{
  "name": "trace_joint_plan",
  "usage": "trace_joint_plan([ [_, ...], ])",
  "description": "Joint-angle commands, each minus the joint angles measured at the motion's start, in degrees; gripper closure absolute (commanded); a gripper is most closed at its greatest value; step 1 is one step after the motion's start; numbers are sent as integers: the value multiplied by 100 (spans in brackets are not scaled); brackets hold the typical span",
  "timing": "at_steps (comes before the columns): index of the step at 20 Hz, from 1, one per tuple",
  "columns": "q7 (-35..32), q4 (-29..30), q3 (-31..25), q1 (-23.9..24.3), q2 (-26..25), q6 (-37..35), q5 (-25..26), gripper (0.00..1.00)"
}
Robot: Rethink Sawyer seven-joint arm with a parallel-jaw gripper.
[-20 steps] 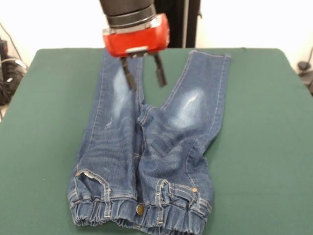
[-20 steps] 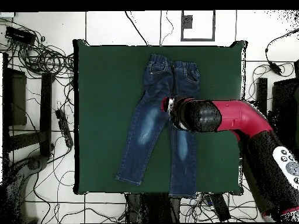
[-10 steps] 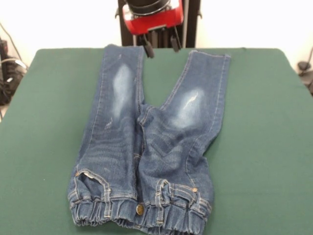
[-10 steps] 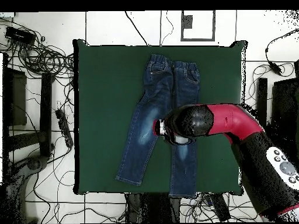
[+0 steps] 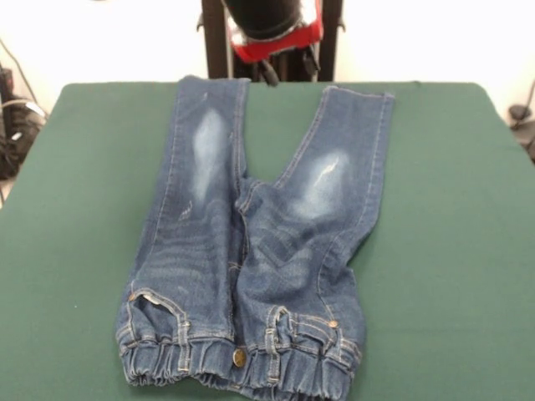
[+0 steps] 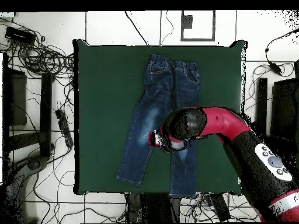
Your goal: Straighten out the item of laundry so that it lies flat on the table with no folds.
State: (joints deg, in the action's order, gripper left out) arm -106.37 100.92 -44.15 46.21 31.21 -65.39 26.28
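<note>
Now the gripper (image 5: 272, 73) is pulling back toward twelve o'clock, off the jeans (image 5: 251, 242) and holding nothing; how wide it stands I can't tell. Jeans sit mid-table (image 5: 451, 251), legs spread, unmoved, seat still rumpled — more smoothing likely needed.

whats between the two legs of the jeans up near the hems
Only bare green table. In the front view the legs of the jeans spread in a V with nothing in the gap; the gripper sits beyond its open end.
</note>
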Motion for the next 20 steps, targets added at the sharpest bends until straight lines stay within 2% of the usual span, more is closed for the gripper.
trace_joint_plan([
  [1, 636, 347, 169, -362, -1041, 1044, 553, 0],
  [2, 591, 351, 194, -389, -1061, 1212, 674, 0],
  [5, -12, 500, 425, -594, -839, 2371, 1451, 0],
  [9, -506, 773, 698, -834, -574, 3121, 1947, 0],
  [16, -944, 1074, 1453, -1408, -461, 3786, 2287, 0],
  [20, -1195, 1264, 1760, -1875, -58, 4095, 2171, 0],
])
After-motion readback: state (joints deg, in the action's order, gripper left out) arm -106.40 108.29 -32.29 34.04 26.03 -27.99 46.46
